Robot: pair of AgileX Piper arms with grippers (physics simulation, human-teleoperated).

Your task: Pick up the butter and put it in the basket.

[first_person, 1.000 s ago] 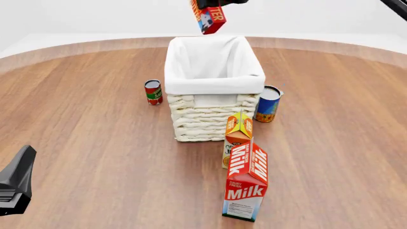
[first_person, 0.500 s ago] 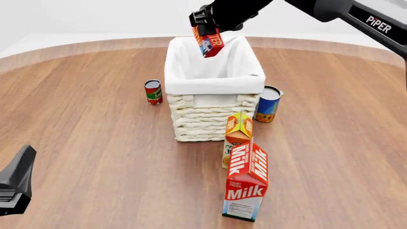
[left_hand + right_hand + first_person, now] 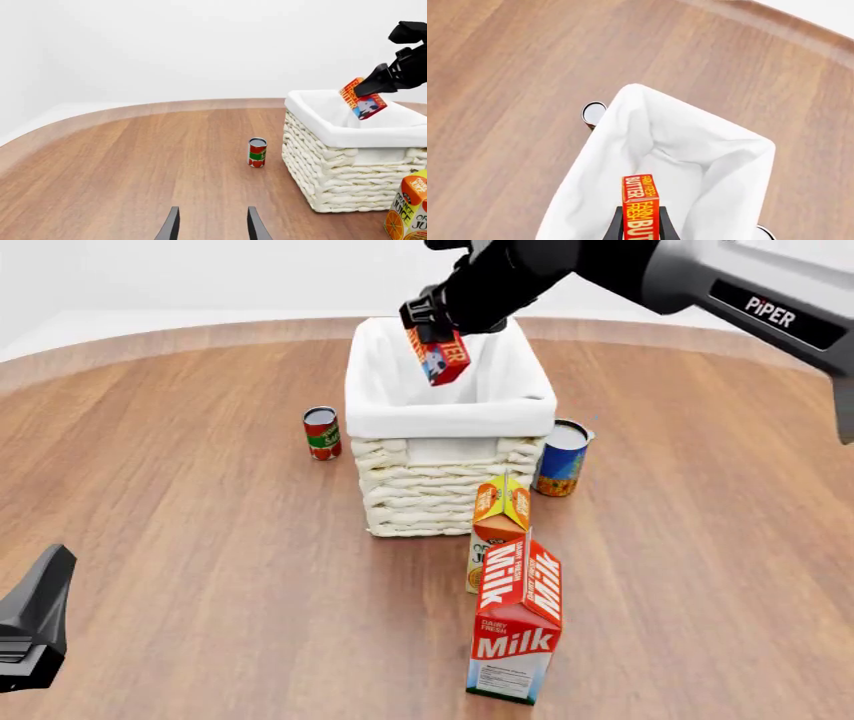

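My right gripper (image 3: 430,332) is shut on the butter (image 3: 441,357), a small red-orange box with a blue-white end, and holds it tilted just above the open top of the basket (image 3: 447,465). In the right wrist view the butter (image 3: 640,205) hangs between the fingers over the basket's white cloth lining (image 3: 707,165). In the left wrist view the butter (image 3: 363,100) is at the basket's (image 3: 347,175) rim level. My left gripper (image 3: 212,231) is open and empty, low over the table at the near left (image 3: 34,625).
A small red can (image 3: 322,432) stands left of the basket and a blue-orange can (image 3: 562,457) stands right of it. An orange juice carton (image 3: 497,525) and a tall red Milk carton (image 3: 517,620) stand in front of the basket.
My right gripper has come down with the butter from high above the basket's far rim to just over its opening. The left arm has not moved.
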